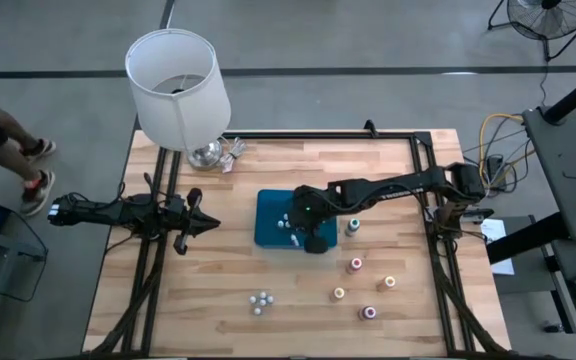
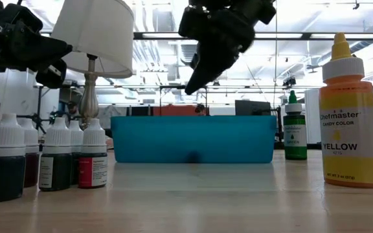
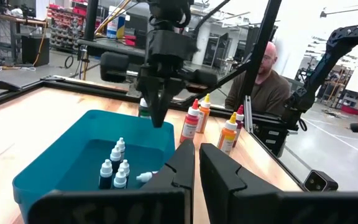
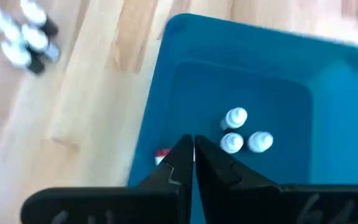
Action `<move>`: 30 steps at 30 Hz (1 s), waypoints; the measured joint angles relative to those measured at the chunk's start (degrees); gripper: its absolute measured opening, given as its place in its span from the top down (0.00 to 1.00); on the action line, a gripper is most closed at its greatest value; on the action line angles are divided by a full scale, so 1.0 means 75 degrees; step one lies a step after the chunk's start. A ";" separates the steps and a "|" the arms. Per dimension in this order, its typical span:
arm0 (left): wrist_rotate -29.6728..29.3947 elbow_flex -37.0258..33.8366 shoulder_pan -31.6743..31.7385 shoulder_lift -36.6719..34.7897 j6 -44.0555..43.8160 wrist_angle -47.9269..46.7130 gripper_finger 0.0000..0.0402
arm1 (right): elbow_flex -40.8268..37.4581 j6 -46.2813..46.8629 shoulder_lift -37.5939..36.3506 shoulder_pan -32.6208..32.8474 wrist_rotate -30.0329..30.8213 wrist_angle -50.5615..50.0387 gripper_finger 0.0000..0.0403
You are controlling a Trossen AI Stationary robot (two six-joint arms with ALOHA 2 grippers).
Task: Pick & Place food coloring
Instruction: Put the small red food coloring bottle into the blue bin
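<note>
My right tool (image 1: 313,238) hangs clenched and empty, pointing down over the blue tray (image 1: 268,232); left tool (image 1: 211,225) clenched beside it

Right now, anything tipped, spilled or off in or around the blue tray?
One oddity: in the blue tray, one small white-capped bottle lies on its side beside the upright bottles. No spill visible. The right gripper hangs shut above the tray; the left gripper waits shut to its left.
</note>
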 joint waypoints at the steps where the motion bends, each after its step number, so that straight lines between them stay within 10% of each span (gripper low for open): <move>1: 0.0000 0.0000 0.0000 0.0000 -0.0003 0.0000 1.00 | 0.0000 0.0443 -0.0004 -0.0003 0.0003 -0.0002 0.98; 8: -0.0002 0.0000 0.0000 0.0000 -0.0003 0.0000 1.00 | 0.0000 0.3107 -0.0015 0.0045 -0.0113 -0.0251 0.93; 21: -0.0001 -0.0001 -0.0001 0.0000 -0.0001 -0.0003 1.00 | -0.0004 0.6184 0.0291 0.0076 -0.0181 -0.0370 0.55; 30: -0.0003 -0.0001 0.0000 0.0000 -0.0003 0.0000 1.00 | 0.0238 0.6699 0.0782 0.0143 -0.0173 -0.0415 0.47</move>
